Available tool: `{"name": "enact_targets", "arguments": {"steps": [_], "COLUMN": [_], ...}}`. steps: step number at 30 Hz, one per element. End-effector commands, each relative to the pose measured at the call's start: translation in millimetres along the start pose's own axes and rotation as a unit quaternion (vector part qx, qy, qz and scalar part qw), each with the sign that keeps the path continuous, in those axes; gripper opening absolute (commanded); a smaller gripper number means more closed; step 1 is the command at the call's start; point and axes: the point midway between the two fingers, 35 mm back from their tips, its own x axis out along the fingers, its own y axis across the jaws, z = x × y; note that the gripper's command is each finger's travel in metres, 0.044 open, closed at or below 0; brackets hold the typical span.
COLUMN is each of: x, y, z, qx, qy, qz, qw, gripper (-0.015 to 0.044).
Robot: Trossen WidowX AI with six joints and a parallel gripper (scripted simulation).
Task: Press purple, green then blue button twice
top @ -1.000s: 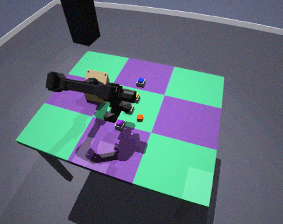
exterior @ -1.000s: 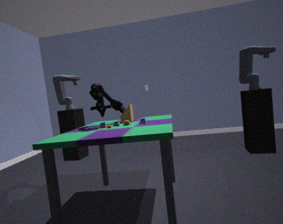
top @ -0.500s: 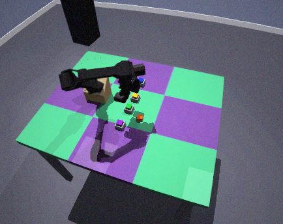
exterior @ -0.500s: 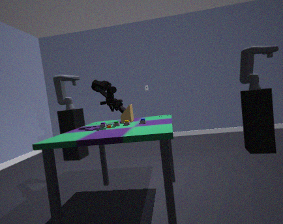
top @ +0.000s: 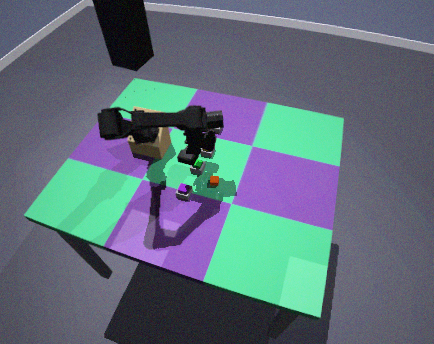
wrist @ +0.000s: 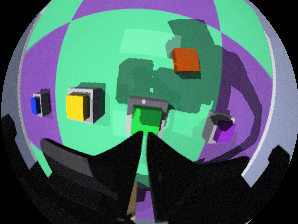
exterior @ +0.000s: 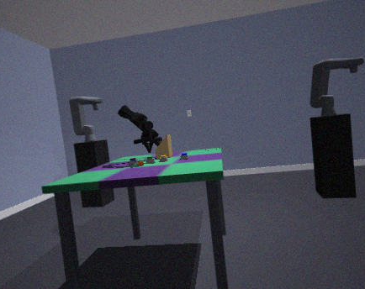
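My gripper is shut and empty. Its tips are above the green button, with a gap below them in the exterior view. The green button is raised in its grey housing. The purple button is on the right in the wrist view, and its cap stands up. The blue button is at the far left in the wrist view; in the top view the arm covers its cap.
A yellow button stands between the green and blue ones. An orange block lies near the green button, beyond it in the wrist view. A tan wedge-shaped block stands by the arm's base.
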Motion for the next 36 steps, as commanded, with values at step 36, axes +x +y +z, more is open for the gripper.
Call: {"name": "enact_targets", "arguments": {"steps": [36], "x": [35], "y": [-1], "z": [0], "qx": [-0.002], "qy": [-0.003], "qz": [-0.003], "qw": [1.0], "gripper": [0.002]}}
